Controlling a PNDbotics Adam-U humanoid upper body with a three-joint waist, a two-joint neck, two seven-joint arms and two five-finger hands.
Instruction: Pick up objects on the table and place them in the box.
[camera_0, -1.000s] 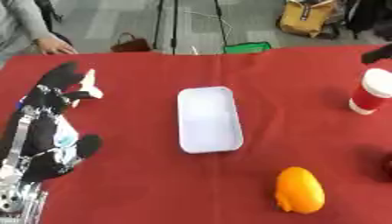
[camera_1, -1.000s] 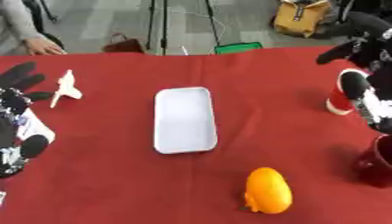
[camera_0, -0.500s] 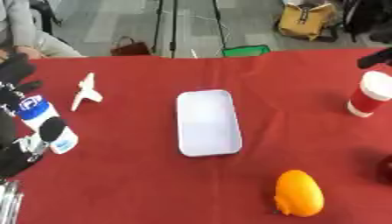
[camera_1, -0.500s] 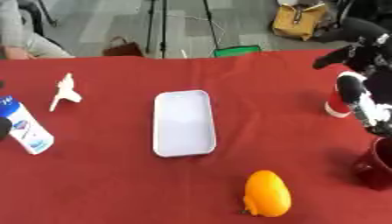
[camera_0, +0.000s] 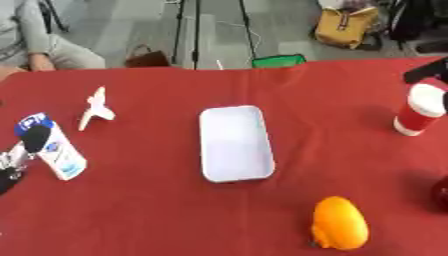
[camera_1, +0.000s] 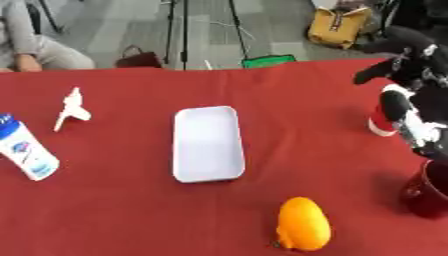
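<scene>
In the left eye view, the white box (camera_0: 234, 143) lies empty and open-topped in the middle of the red counter (camera_0: 157, 210). Left of the box stands a white and blue bottle (camera_0: 51, 148), tilted slightly, with a black fingertip of the left hand (camera_0: 33, 137) held above it, not touching; most of the hand is out of frame. Behind the bottle and to its right, a small white toy-like object (camera_0: 94, 107) lies flat. Right of the box stands a red and white cup (camera_0: 419, 110); in front and to the right of the box lies an orange fruit (camera_0: 339, 229), smooth and rounded.

In the right eye view, the right hand (camera_1: 411, 82) hangs well above the cup's height, its black fingers loosely spread and holding nothing. A dark red mug (camera_1: 429, 190) stands at the edge, nearer than the cup.

The bottle is tall and narrow, so a glancing touch could tip it. The cup could likewise topple if the right hand brushes it. The fruit would likely roll if nudged.
</scene>
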